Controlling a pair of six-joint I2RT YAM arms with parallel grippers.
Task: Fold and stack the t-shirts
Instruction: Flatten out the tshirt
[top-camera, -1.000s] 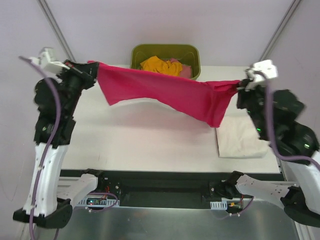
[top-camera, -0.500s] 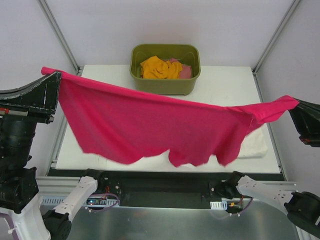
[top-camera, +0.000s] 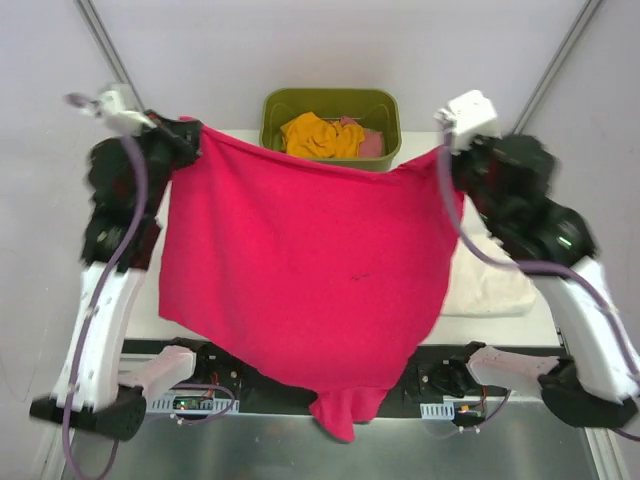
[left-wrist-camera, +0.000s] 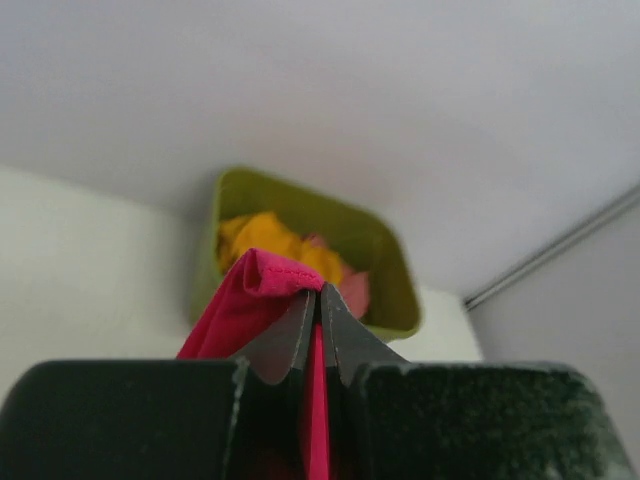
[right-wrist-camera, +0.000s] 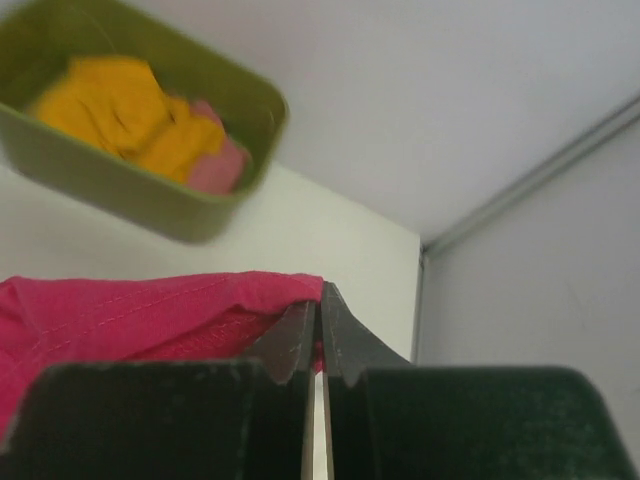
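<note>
The crimson-pink t-shirt (top-camera: 300, 270) hangs spread wide between both raised grippers, its lower part draped past the table's near edge. My left gripper (top-camera: 190, 138) is shut on its left top corner (left-wrist-camera: 262, 280). My right gripper (top-camera: 450, 152) is shut on its right top corner (right-wrist-camera: 250, 300). The cream-white t-shirt (top-camera: 490, 285) lies folded on the table at the right, partly hidden by the hanging cloth. The orange t-shirt (top-camera: 318, 135) and the salmon-pink t-shirt (top-camera: 370, 142) lie crumpled in the olive-green tub (top-camera: 330, 100).
The olive-green tub stands at the table's far edge, centre; it also shows in the left wrist view (left-wrist-camera: 400, 290) and the right wrist view (right-wrist-camera: 110, 180). Metal frame posts (top-camera: 560, 60) rise at the far corners. The white table (top-camera: 135, 300) shows left of the shirt.
Both grippers have swung back in from a wide spread toward the tub side. The crimson-pink shirt, stretched wide before, now hangs down as a full sheet over the near edge.
</note>
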